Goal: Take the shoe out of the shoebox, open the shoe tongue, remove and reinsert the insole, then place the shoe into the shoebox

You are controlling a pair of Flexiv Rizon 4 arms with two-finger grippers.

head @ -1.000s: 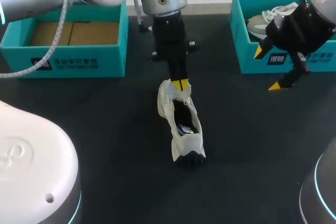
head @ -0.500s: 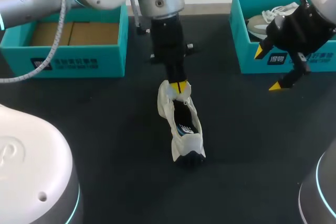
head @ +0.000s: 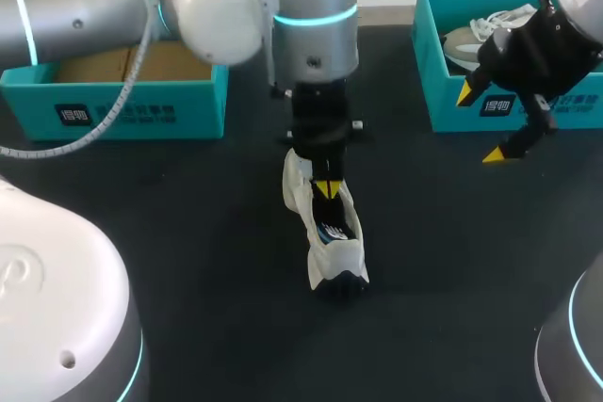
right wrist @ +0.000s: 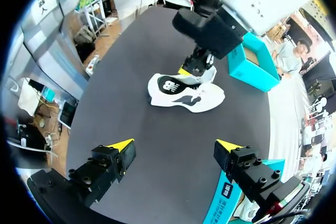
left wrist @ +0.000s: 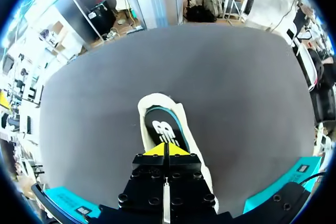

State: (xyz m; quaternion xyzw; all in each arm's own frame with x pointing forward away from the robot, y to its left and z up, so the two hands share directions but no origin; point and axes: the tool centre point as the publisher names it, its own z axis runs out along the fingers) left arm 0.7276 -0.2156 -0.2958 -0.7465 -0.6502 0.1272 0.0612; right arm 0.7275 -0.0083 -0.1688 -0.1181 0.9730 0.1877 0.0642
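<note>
White shoe (head: pixel 325 223) lay unboxed; left gripper (head: pixel 327 189), tips together, was still above its mouth. Right gripper (head: pixel 480 124) hung spread, well away. Insole work and reboxing seemingly remained.

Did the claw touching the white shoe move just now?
Yes. The left gripper moved down, toward the mouth of the shoe.
</note>
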